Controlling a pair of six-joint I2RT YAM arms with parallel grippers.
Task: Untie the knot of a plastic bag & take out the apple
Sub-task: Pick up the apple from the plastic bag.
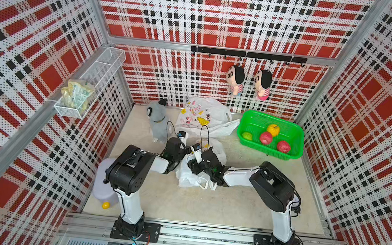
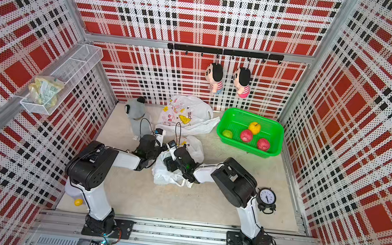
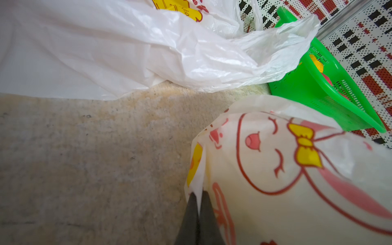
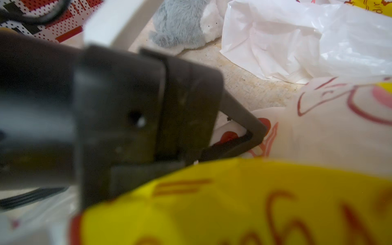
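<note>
Plaid perforated walls (image 1: 227, 18) enclosed a beige tabletop (image 1: 230, 207).

Item 1: spare printed bag (image 1: 203, 115), slack and flattened, at the back edge, apart from the work.

Item 2: green basket (image 1: 268, 154), back right, holding 4 fruits.

Item 3: plastic bag (image 1: 191, 178), white with a rabbit print, lay mid-table between the 2 arms. Its handle loops (image 1: 204, 183) trailed toward the robot. No knot could be made out. Judged handling: thin, soft film that is light and slippery and apt to stretch or tear. Its bulge suggested a round weight that would roll. Best taken by a gathered fold at the mouth or by the loops, not by the taut body.

Item 4: left gripper (image 3: 199, 194), fingers pressed together on a pinched fold of that bag's edge.

Item 5: right gripper (image 1: 191, 164), over the bag's top. Whether its jaws stood apart or together could not be told.

Item 6: apple, unseen, presumed inside the plastic bag.
</note>
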